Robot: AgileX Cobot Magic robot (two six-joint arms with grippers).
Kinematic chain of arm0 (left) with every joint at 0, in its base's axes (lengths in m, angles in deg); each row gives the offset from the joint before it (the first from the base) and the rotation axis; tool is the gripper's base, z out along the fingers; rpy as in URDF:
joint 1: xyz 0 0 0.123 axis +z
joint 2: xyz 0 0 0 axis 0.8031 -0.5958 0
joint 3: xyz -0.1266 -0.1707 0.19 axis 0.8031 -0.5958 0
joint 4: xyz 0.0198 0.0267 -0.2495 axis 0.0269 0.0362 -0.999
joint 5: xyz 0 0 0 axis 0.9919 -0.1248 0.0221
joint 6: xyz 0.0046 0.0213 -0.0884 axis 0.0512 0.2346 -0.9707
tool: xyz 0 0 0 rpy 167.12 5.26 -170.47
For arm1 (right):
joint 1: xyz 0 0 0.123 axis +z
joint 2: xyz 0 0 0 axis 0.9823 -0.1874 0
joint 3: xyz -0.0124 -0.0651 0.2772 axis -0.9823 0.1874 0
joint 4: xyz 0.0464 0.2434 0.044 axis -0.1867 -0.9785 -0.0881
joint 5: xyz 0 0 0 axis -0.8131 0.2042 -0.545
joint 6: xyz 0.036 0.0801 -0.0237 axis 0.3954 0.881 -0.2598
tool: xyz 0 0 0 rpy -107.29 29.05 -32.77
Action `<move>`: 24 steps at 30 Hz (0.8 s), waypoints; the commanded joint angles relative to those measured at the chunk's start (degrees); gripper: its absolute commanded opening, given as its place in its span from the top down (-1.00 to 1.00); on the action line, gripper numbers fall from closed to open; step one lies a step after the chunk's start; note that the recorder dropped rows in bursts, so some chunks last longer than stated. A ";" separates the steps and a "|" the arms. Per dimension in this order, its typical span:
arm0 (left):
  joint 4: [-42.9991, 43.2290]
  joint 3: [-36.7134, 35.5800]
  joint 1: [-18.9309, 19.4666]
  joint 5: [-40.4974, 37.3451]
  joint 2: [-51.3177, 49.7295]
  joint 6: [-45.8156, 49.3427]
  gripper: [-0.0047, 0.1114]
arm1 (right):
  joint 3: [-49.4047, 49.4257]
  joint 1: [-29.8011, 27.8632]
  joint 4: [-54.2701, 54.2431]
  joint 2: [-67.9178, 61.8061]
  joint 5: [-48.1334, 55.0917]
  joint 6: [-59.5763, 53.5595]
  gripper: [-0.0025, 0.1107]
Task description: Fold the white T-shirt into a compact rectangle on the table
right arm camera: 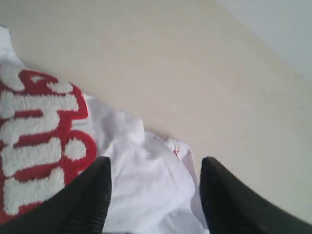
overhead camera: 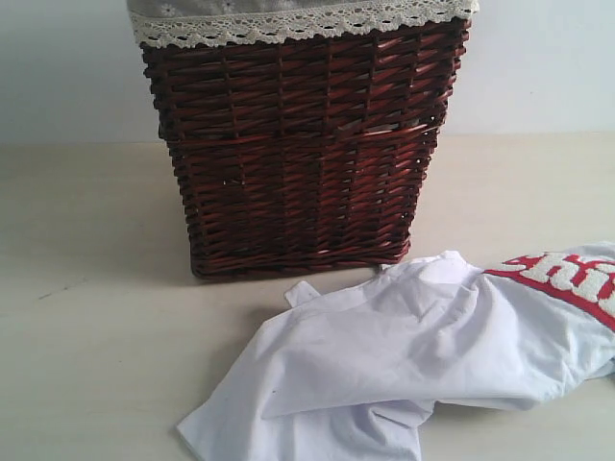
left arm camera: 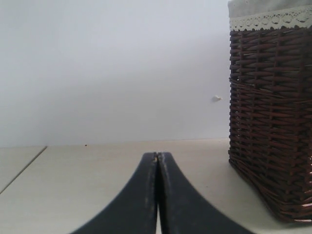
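The white T-shirt (overhead camera: 404,355) lies crumpled on the table (overhead camera: 86,327) in front of the basket, its red band with fuzzy white letters (overhead camera: 572,279) at the right edge. Neither gripper shows in the exterior view. In the right wrist view my right gripper (right arm camera: 155,163) hangs open over the T-shirt (right arm camera: 141,180), with white cloth between the spread fingers (right arm camera: 92,195) and the red band (right arm camera: 39,141) to one side; a small orange tag (right arm camera: 176,152) peeks out. My left gripper (left arm camera: 157,157) is shut with nothing in it, well above the bare table (left arm camera: 73,185).
A tall dark red wicker basket (overhead camera: 303,144) with a grey lace-trimmed liner (overhead camera: 288,19) stands at the back centre, just behind the shirt. The same basket (left arm camera: 270,122) rises close beside my left gripper. A pale wall (left arm camera: 112,68) runs behind the table.
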 commanded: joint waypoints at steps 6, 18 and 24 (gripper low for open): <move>-0.43 0.19 0.11 -0.20 0.39 -0.20 0.92 | 0.17 -0.12 -4.84 10.03 28.74 -2.47 -0.02; -0.43 0.19 0.11 -0.20 0.39 -0.20 0.92 | 3.99 -0.12 26.06 1.35 24.48 -13.30 0.10; -0.43 0.19 0.11 -0.20 0.39 -0.20 0.92 | 4.70 -0.12 13.28 -4.44 23.76 -22.40 0.17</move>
